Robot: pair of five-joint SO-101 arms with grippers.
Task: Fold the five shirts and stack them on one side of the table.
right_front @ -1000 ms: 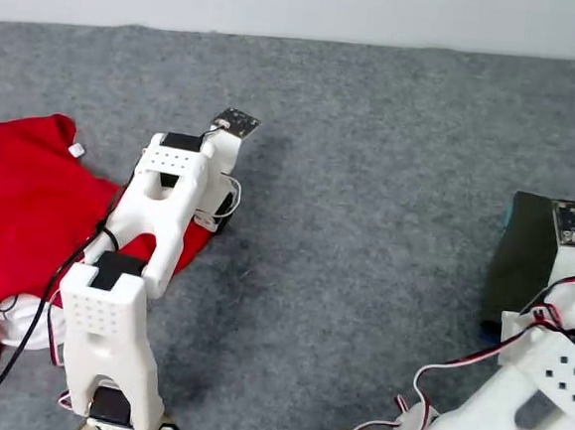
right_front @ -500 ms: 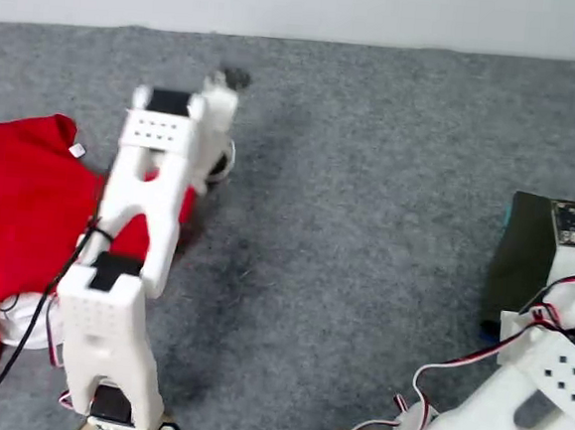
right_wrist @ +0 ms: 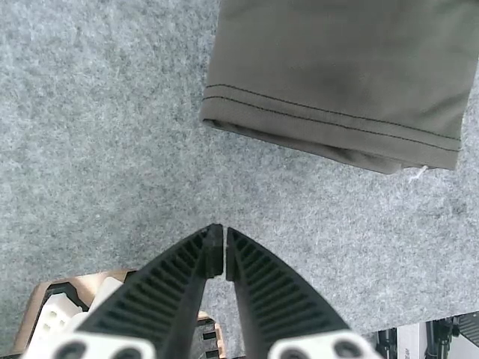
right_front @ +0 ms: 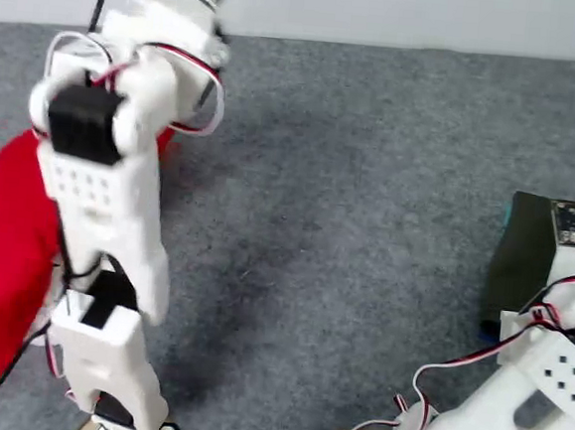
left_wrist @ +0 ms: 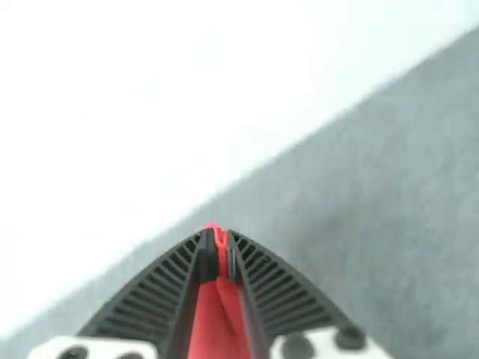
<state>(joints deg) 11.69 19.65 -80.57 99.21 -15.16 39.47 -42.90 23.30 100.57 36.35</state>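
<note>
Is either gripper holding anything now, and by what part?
The left gripper pinches a fold of the red shirt at its jaw tips; which part of the shirt is unclear. The right gripper is shut on nothing.

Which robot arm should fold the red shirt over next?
Left. The left gripper is shut on the red shirt and holds its edge up high. The right gripper is shut on nothing, across the table by the dark shirt.

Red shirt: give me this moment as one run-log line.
left tool: shut on red shirt, held above table | right tool: shut, empty, apart from folded olive shirt | stage: red shirt not yet stacked
</note>
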